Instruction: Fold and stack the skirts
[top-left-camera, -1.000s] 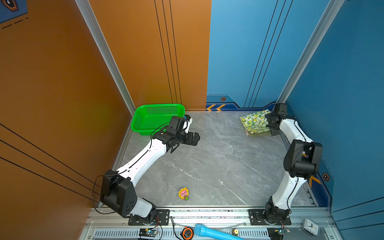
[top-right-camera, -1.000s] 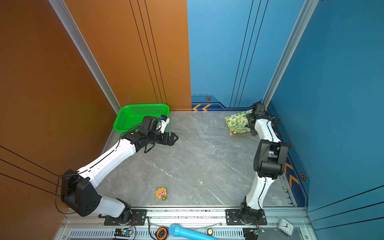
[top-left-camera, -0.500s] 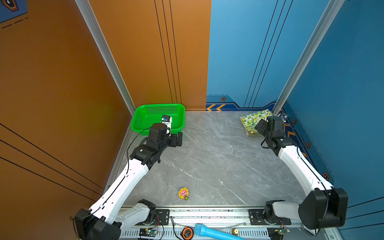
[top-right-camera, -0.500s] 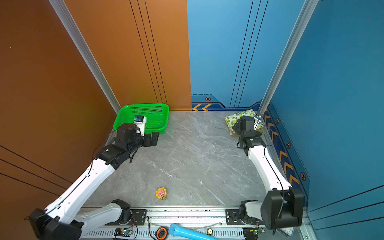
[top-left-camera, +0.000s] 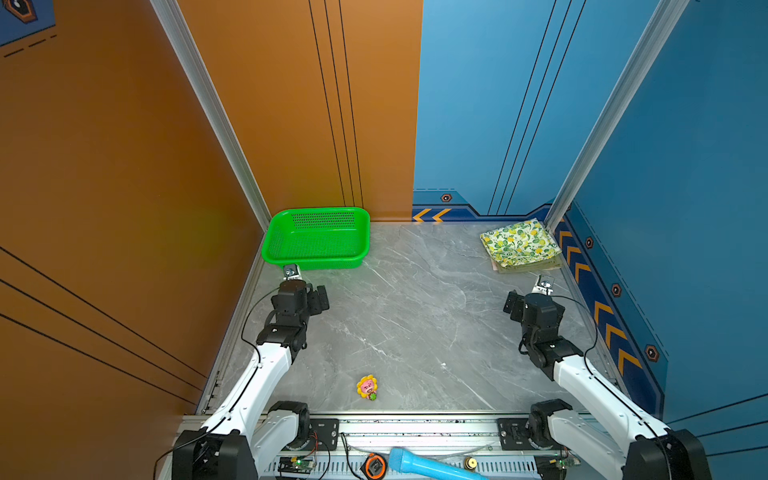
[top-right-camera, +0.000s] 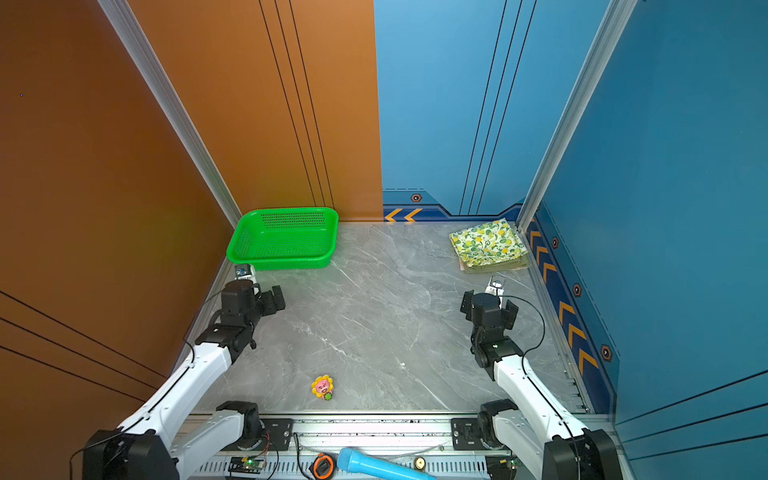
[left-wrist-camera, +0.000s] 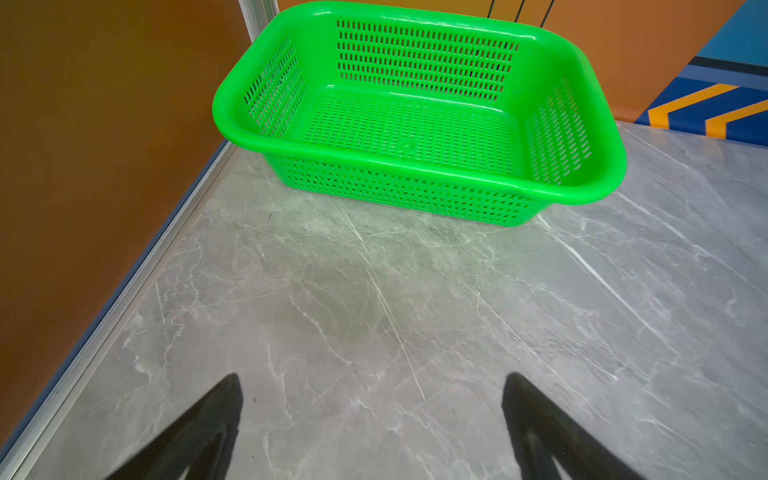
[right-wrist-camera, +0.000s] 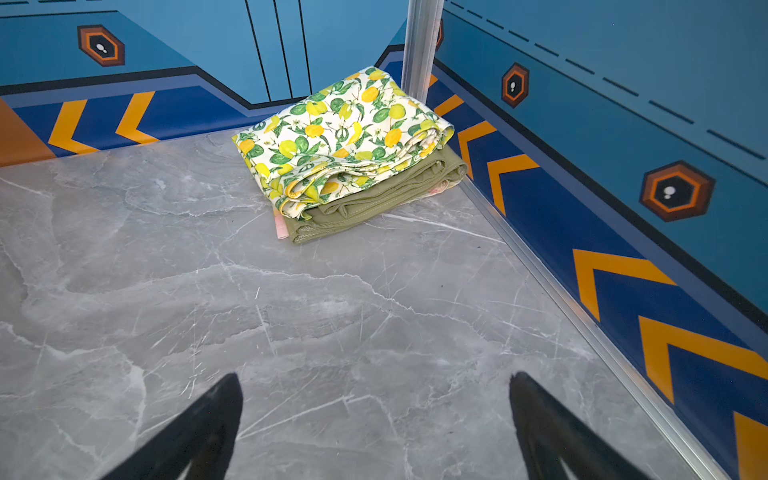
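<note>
Right wrist view: the skirts (right-wrist-camera: 353, 166) lie folded in one stack in the far right corner of the table (right-wrist-camera: 291, 311), close against the blue walls, and both top views place them there too. I judge them light, thin and limp. They are soft enough to sag from any single pinch, and each layer is likely to slide on the one beneath. If the stack needs moving or squaring, the best hold looks to be the thick folded edges that face the right gripper (right-wrist-camera: 374, 380), pinched low so that every layer comes along (a grab at the top cloth alone would probably peel it off). The lemon skirt (right-wrist-camera: 345, 133) is on top, white with yellow lemons and green leaves, a little rumpled along its near edge. Under it the plain olive skirt (right-wrist-camera: 386, 195) juts out slightly, its stitched hem showing. The third skirt (right-wrist-camera: 281, 226) shows only a pale pink edge at the bottom. The right gripper's jaws stand wide apart with nothing between them, over bare table short of the stack. The left gripper (left-wrist-camera: 372, 379) has its jaws just as wide and also holds nothing; it faces the green basket (left-wrist-camera: 395, 189), well apart from the skirts.
</note>
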